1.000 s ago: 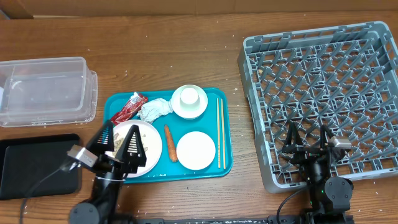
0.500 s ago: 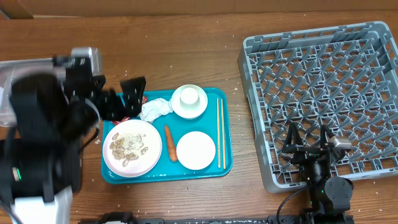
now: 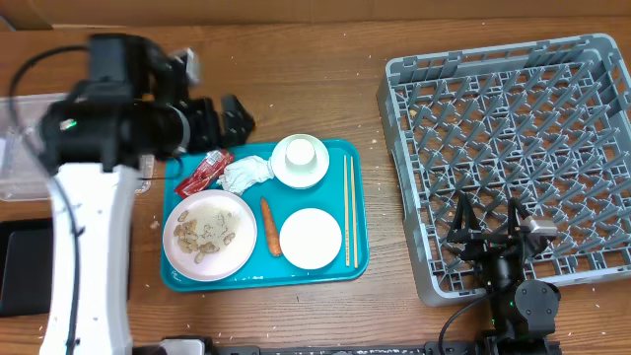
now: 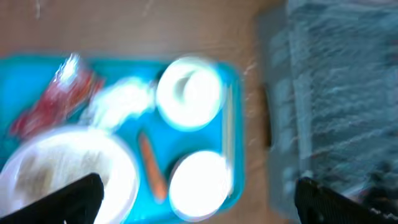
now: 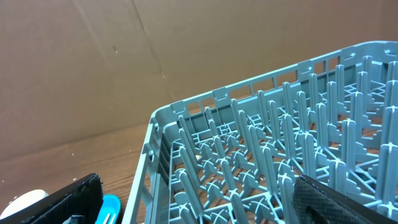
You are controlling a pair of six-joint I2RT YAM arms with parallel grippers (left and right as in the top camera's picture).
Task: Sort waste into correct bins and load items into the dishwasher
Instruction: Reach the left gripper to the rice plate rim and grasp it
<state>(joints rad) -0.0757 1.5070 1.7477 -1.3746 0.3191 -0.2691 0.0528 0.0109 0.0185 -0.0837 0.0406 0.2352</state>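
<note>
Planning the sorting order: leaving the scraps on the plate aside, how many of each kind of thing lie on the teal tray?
Wrapper: 1
Tissue: 1
Carrot: 1
Plate: 1
Bowl: 1
Cup: 1
Dish: 1
Chopsticks: 2
Total: 9

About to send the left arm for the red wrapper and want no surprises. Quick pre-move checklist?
1. Left jaws open, empty: ok.
2. Right jaws open, empty: ok.
3. Red wrapper uncovered on teal tray: ok.
4. Clear tub unobstructed: cannot tell, left arm hides much of it.
5. Dish rack empty: ok.
6. Left wrist view sharp: not ok, blurred.
</note>
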